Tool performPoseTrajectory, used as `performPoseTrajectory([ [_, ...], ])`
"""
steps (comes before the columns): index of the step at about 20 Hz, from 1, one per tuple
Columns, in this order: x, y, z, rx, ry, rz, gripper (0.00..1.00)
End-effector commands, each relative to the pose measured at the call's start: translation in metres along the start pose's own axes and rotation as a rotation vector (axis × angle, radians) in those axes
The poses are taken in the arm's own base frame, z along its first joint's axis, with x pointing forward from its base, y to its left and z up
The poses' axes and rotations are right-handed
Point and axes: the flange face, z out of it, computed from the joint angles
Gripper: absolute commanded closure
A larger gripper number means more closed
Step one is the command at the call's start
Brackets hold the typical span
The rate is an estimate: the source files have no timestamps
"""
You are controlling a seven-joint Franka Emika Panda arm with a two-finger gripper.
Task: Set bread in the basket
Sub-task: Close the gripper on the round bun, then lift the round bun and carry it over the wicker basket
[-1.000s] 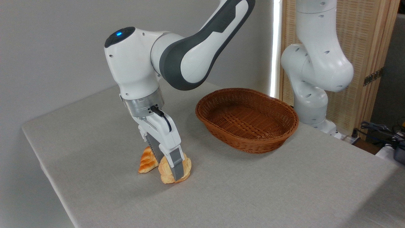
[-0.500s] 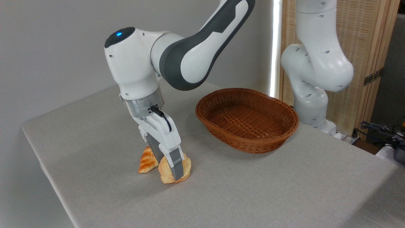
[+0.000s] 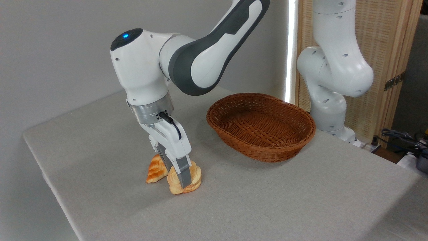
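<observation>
The end effector (image 3: 182, 177) is down at the worktop (image 3: 267, 201) with its fingers pinched in on the bread (image 3: 195, 176), the pale, lobed bun at about 7 o'clock on the surface. The near grey fingertip presses into the bun's facing side, and the bun bulges out either side of it, so the grip looks closed on it, though the far finger is hidden behind. The bun seems to touch or barely clear the worktop; I cannot tell which.

Just beside it, at its 9 o'clock and touching or nearly so, lies the braided orange-brown loaf (image 3: 155, 170). The basket (image 3: 301, 134) sits well apart, toward 2 o'clock from the bun, and looks empty.

The step in hand is judged to be securing the grasp and lifting. To do it well:

- Rise straight up first, so the far finger does not drag the loaf along.
- Keep the squeeze modest; the bun looks soft and is already deforming, and a hard pinch could tear its layers.
- Clear the basket's near rim with height to spare before travelling toward 2 o'clock.
- Release low over the woven floor, near its middle, not over the sloping side, where a round bun might roll out
</observation>
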Motion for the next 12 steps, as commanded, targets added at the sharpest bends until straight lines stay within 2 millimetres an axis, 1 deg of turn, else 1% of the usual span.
performPoseTrajectory([
  [1, 0.0, -0.001, 0.002, 0.009, -0.009, 0.016, 0.47],
  [2, -0.001, 0.0, 0.001, 0.009, -0.009, 0.015, 0.47],
  [4, -0.003, 0.001, -0.01, 0.012, -0.005, 0.016, 0.44],
  [8, -0.012, 0.015, -0.045, 0.023, 0.012, 0.026, 0.42],
  [9, -0.014, 0.019, -0.057, 0.031, 0.021, 0.029, 0.41],
  [12, -0.027, 0.038, -0.086, 0.012, 0.026, 0.033, 0.4],
])
